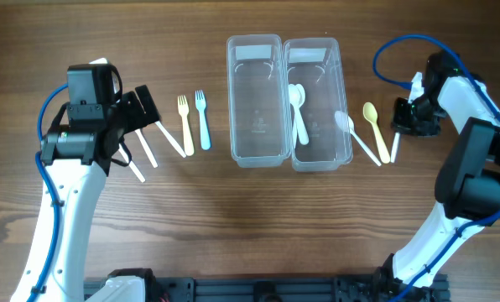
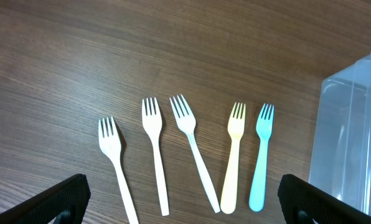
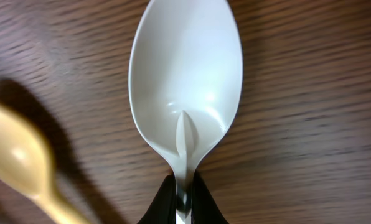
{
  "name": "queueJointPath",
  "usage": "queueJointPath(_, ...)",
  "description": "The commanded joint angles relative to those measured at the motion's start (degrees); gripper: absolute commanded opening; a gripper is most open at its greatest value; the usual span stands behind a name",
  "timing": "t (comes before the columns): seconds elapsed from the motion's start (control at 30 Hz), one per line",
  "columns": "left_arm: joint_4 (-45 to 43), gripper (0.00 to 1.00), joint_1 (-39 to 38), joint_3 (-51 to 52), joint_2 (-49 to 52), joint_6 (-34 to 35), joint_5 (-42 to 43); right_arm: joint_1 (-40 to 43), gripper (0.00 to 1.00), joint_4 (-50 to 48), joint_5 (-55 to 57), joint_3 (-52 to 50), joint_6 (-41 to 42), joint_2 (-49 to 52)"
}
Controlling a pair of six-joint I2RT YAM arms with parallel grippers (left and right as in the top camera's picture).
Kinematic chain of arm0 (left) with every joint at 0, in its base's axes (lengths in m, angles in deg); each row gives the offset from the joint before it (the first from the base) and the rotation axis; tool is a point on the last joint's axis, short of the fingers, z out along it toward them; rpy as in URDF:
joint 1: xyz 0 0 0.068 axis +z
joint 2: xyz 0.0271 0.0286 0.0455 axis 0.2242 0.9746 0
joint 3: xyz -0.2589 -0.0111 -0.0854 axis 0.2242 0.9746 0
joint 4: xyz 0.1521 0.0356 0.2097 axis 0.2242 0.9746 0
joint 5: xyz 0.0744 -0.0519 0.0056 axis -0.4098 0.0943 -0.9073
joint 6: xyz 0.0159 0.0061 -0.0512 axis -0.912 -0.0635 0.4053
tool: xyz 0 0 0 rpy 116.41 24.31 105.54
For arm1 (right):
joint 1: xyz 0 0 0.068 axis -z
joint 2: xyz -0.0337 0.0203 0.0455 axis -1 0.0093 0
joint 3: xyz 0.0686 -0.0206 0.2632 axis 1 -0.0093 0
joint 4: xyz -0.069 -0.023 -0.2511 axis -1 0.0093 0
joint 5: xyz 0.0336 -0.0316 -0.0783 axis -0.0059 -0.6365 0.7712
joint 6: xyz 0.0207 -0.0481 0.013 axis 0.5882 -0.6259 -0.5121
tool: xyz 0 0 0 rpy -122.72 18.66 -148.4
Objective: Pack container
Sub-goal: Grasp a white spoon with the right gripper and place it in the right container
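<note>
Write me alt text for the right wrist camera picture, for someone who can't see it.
A white plastic spoon fills the frame, bowl facing the camera, its handle pinched between the black fingertips of the right gripper at the bottom edge. A blurred yellow spoon lies at lower left on the dark wood-grain table.

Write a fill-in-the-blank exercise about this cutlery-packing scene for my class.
On the wooden table lie ___ plastic forks. The fork nearest the clear plastic containers is ___. The right pincer holds a white plastic spoon by its ___.
Missing: five; blue; handle.
</note>
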Motion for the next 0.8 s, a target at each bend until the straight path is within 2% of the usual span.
queueJointPath(0.0,-0.13,1.0,0.42,-1.22,0.17,-0.7,0.11,-0.52,0.04,1.92,-7.58,5.62,1.57,-6.43)
queueJointPath(0.07,-0.13,1.0,0.42,-1.22,0.17,-0.7,0.11,-2.16,0.04,2.34,-13.03,7.34,2.47,-12.83)
queueJointPath(0.2,-0.13,1.0,0.42,-1.22,0.17,-0.72,0.11,-10.47,0.04,1.2,-13.57,7.34,7.58,-22.51)
queueJointPath(0.37,-0.13,1.0,0.42,-1.22,0.17,-0.72,0.11,-23.19,0.04,-2.62,-8.55,4.46,11.63,-19.54)
queueJointPath(0.43,-0.13,1.0,0.42,-1.22,0.17,-0.72,0.11,-27.08,0.04,-5.66,-8.11,2.1,11.89,-13.25)
queueJointPath(0.5,-0.13,1.0,0.42,-1.22,0.17,-0.72,0.11,-28.13,0.22,-6.38,-8.11,2.1,11.85,-9.18)
queueJointPath(0.57,-0.13,1.0,0.42,-1.22,0.17,-0.72,0.11,-28.15,0.33,-7.23,-8.09,2.12,11.85,-8.92)
queueJointPath(0.7,-0.13,1.0,0.42,-1.22,0.17,-0.7,0.11,-28.13,0.43,-7.82,-7.56,4.79,9.2,-14.21)
queueJointPath(0.77,-0.13,1.0,0.42,-1.22,0.17,-0.72,0.11,-27.19,0.55,-8.37,-3.13,5.66,7.1,-20.15)
